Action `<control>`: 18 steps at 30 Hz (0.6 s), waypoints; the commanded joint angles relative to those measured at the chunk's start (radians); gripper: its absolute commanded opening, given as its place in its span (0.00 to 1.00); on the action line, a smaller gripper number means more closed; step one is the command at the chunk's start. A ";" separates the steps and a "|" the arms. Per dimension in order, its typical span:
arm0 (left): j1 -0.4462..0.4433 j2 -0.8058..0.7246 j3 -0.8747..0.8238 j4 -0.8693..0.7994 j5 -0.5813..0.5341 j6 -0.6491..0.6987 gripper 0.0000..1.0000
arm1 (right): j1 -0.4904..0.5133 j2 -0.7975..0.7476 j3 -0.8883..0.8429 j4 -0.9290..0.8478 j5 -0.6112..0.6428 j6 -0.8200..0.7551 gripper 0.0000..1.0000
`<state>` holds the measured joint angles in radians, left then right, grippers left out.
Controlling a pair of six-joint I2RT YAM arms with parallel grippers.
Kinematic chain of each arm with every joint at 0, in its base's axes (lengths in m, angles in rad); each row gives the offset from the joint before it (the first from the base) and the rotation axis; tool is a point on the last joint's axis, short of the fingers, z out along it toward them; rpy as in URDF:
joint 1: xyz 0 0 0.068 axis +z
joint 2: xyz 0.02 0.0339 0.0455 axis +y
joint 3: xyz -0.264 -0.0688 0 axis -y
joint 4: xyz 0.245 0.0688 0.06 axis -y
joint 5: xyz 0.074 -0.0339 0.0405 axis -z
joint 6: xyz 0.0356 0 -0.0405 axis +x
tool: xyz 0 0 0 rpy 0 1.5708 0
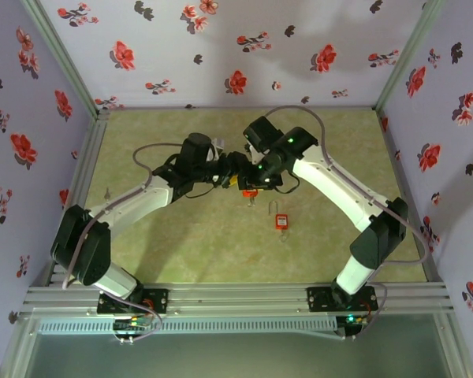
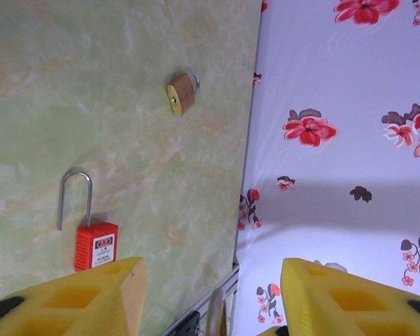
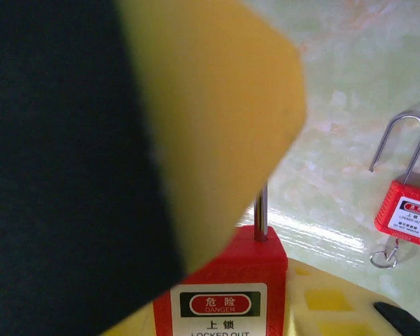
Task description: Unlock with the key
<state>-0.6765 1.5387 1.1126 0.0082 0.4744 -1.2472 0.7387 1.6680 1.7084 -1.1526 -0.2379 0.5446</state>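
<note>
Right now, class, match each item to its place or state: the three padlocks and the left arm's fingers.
1 brass padlock
2 red padlock with key ring
3 second red padlock
4 left fingers

a between the right fingers
b yellow, spread apart
c lying free on the table
d near the flowered wall

Pairs: 1-d, 2-c, 3-a, 4-b

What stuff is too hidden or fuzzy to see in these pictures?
Top view: the held red padlock is mostly hidden under the right hand, and what shows is too small for detail.
Right wrist view: a blurred yellow finger covers most of its shackle, and the bottom edge cuts off its label.
Left wrist view: the label on the loose red padlock is too small to read.
</note>
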 commanded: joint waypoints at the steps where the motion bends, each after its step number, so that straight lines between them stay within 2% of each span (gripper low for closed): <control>1: -0.016 0.017 0.038 0.058 0.049 -0.033 0.50 | 0.007 -0.008 0.019 -0.015 -0.004 -0.028 0.00; 4: -0.029 0.030 0.042 0.069 0.068 -0.041 0.43 | 0.008 -0.008 0.014 -0.008 -0.006 -0.029 0.00; 15: -0.027 0.026 0.024 0.070 0.150 -0.038 0.04 | 0.008 -0.008 -0.016 -0.038 0.035 -0.063 0.00; 18: -0.020 0.025 0.033 0.065 0.161 -0.034 0.00 | 0.011 -0.007 -0.025 -0.036 0.035 -0.068 0.00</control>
<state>-0.6926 1.5723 1.1240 0.0349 0.5587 -1.2835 0.7418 1.6577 1.7073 -1.1660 -0.2405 0.5148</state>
